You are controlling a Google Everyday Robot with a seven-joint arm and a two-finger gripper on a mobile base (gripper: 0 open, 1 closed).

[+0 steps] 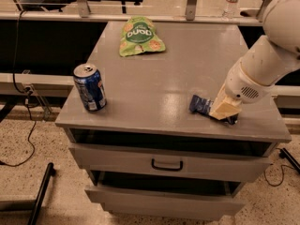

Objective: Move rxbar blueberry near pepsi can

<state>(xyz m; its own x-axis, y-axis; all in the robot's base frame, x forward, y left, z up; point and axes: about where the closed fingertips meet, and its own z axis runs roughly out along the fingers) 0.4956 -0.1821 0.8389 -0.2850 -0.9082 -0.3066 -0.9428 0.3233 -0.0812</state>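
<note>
Gripper: the gripper (226, 109) is sitting low at the front right of the cabinet top (178, 69), its cream tip covering the right part of the bar.
Grip: whether it is open or clamped on the bar is not showing here, so I cannot tell.
Arm: the white arm (262, 64) is reaching down to the gripper from the upper right.
Rxbar blueberry: the rxbar blueberry (200, 104) is lying flat right under the gripper, its dark blue end sticking out to the gripper's left.
Pepsi can: the pepsi can (89, 87) is standing upright far to the gripper's left, well apart from the bar, near the front left edge.
Green snack bag: the green snack bag (139, 35) is lying flat well behind and to the left of the gripper.
Drawers: the upper drawer's dark handle (167, 165) is showing below and left of the gripper, and the lower drawer is sitting slightly pulled out.
</note>
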